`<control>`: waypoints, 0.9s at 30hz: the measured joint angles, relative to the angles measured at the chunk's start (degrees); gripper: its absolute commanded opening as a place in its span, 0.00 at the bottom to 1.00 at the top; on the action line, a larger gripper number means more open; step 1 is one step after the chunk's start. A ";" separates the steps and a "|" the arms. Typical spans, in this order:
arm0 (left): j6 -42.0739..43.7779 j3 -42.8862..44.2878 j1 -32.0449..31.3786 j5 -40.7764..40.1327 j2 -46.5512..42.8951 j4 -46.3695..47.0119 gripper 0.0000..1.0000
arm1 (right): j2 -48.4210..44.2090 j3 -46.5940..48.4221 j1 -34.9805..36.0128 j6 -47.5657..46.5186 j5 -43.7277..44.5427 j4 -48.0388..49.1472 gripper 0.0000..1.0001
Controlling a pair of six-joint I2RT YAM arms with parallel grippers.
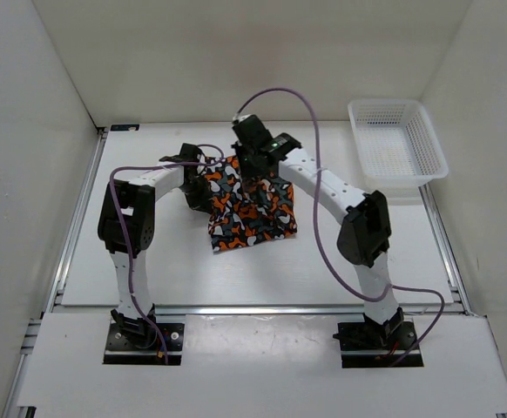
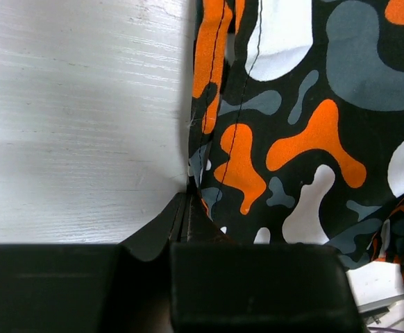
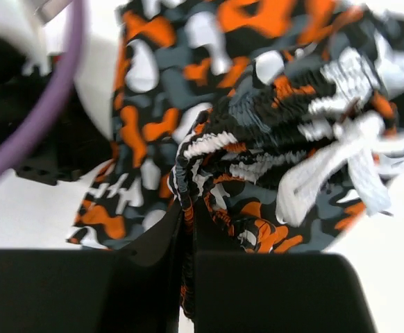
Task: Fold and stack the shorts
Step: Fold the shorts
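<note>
No legible text, labels, brand marks, numbers or signs anywhere across all three views.

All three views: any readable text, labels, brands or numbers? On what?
None readable in any view.
shorts: blotch print only, no letters.
basket: no label shows.
One small dark tag by the far left wall: too small to read.

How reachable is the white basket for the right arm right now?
Probably yes: nothing stands between the right gripper and the basket, on that arm's side. But it is shut on the shorts and would drag them.
</note>
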 measured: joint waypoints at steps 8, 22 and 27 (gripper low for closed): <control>-0.02 -1.31 1.46 2.14 -0.31 1.49 0.10 | 10.64 7.21 4.24 0.52 -3.23 -1.86 0.00; 1.73 -5.01 5.35 2.75 -3.61 1.60 0.47 | 11.02 4.24 4.13 3.63 -13.79 4.31 0.84; 3.41 -6.14 10.60 2.69 -8.94 -0.55 0.41 | 0.81 -8.28 4.68 3.41 -15.78 8.87 0.74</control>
